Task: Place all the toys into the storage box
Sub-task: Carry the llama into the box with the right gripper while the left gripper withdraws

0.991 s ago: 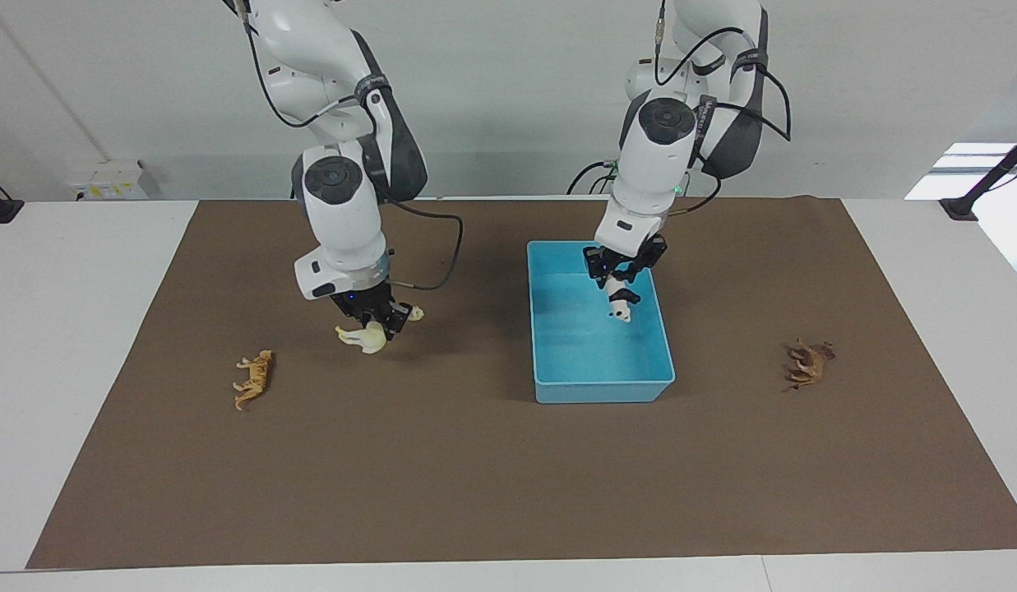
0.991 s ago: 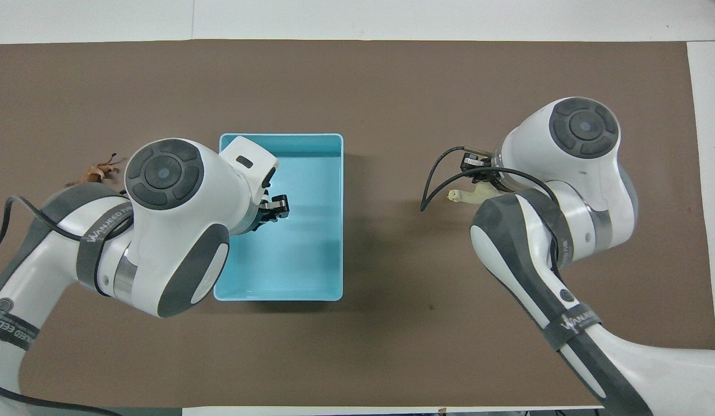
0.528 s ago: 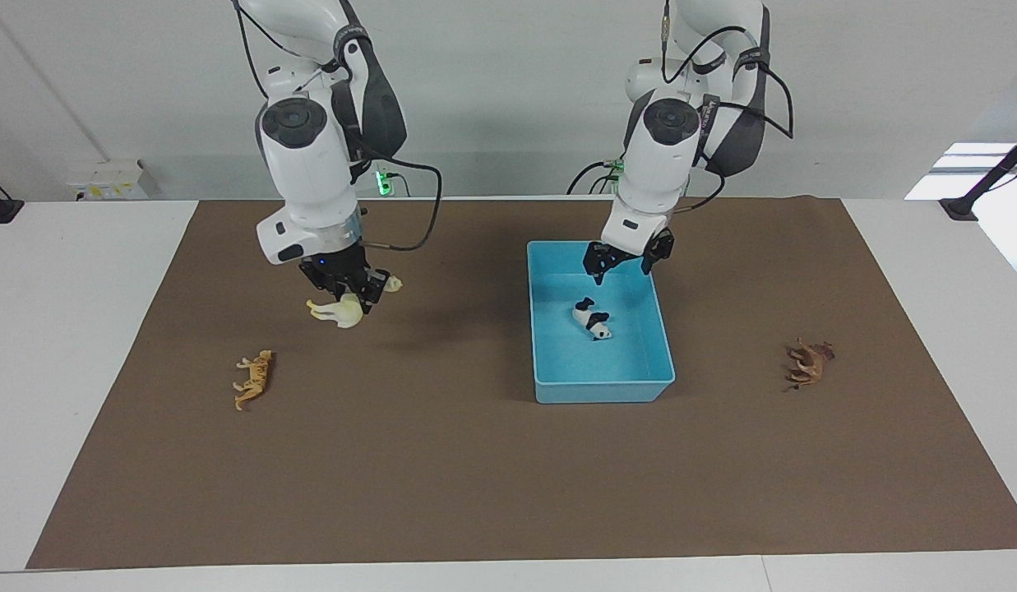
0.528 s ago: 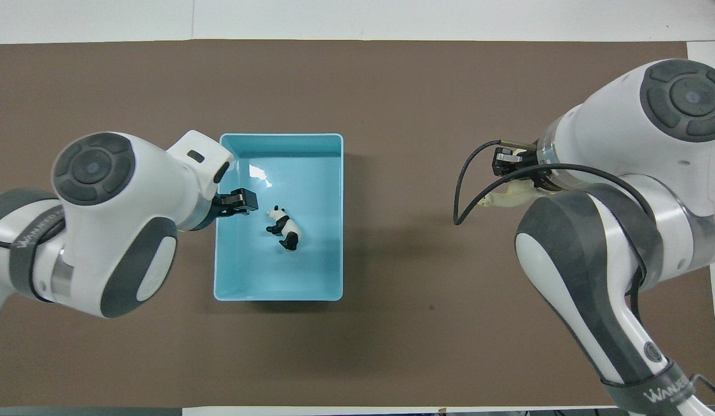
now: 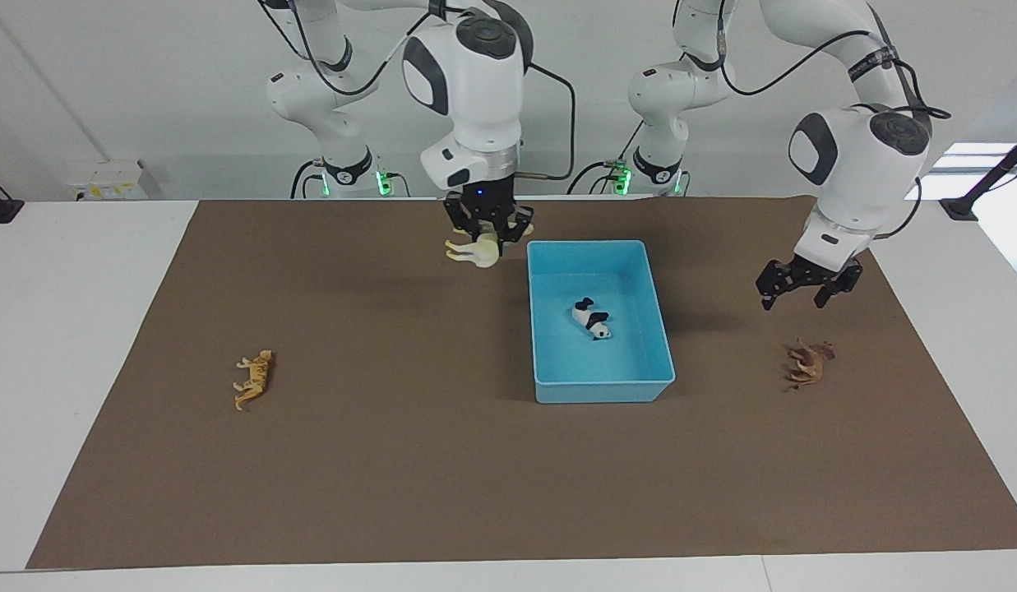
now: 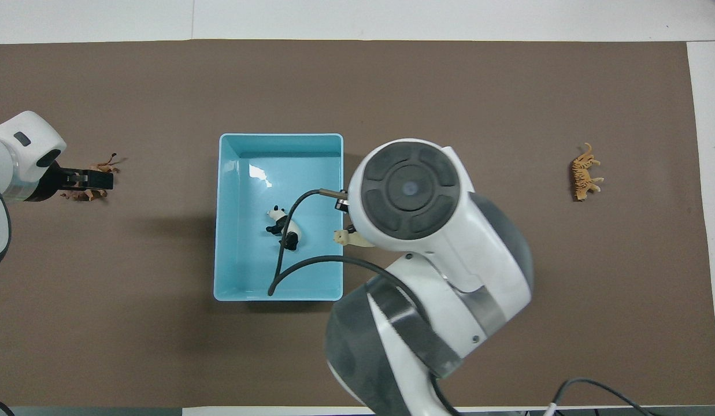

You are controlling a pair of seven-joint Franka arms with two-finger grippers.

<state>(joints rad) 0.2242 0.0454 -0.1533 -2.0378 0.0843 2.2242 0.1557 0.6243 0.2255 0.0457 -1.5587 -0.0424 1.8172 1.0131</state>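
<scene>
The right end effector (image 5: 486, 227) clenches the llama (image 5: 473, 251) in the air just beside the storage box (image 5: 541, 386), where the panda (image 5: 592, 319) already lies. The released left end effector (image 5: 797, 289) hangs over the brown toy (image 5: 809, 363). Farther out, the tiger (image 5: 254, 378) waits on the counter (image 5: 442, 477).

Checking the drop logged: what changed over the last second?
Left gripper let the panda go into the storage box, then swung, open, over the brown figurine. Right gripper carried the llama up beside the box. Tiger, brown figurine and box unmoved.
</scene>
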